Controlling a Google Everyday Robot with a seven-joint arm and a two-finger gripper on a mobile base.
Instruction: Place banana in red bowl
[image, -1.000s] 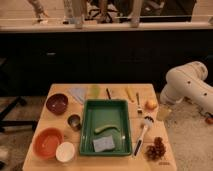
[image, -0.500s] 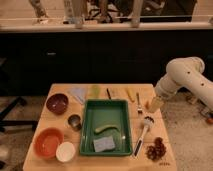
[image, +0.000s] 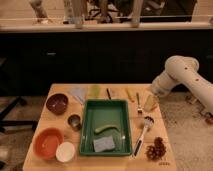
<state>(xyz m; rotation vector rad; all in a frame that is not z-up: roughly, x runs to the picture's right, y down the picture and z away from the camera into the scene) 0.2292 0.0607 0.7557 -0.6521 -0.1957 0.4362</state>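
Note:
The banana (image: 129, 93) is the greenish-yellow curved piece lying in the green tray on the wooden table (image: 165, 130). The orange-red bowl (image: 48, 142) sits at the front left corner and holds nothing. My gripper (image: 150, 102) hangs from the white arm (image: 175, 75) over the table's right side, right of the fork (image: 138, 103) and behind and to the right of the banana. The round yellowish-orange fruit that stood there is hidden behind the gripper.
A green tray (image: 87, 131) in the middle holds the banana and a sponge (image: 102, 144). A dark maroon bowl (image: 56, 102), metal cup (image: 74, 121), white cup (image: 65, 151), dish brush (image: 142, 131) and pine cone (image: 156, 148) also stand on the table.
The arm has swung left and lowered from beside the table to over its right side. The gripper now covers the spot of the round fruit. Nothing on the table has moved.

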